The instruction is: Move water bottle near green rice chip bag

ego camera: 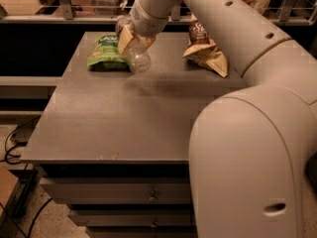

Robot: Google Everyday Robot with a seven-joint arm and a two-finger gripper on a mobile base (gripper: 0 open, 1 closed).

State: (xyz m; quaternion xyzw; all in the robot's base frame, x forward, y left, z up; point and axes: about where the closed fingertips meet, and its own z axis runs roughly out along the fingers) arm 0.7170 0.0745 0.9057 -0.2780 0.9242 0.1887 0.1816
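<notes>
My gripper (130, 37) is shut on the water bottle (137, 58), a clear ribbed plastic bottle that hangs tilted, its base just above the tabletop. The bottle's cap sticks out past the gripper. The green rice chip bag (106, 54) lies flat at the far left of the table (114, 118), right beside the bottle and partly covered by the gripper. My arm reaches in from the right and fills the right side of the view.
A brown-and-tan chip bag (205, 48) lies at the far right of the table. Drawers run below the table's front edge. A railing and shelves stand behind the table. Cables lie on the floor at left.
</notes>
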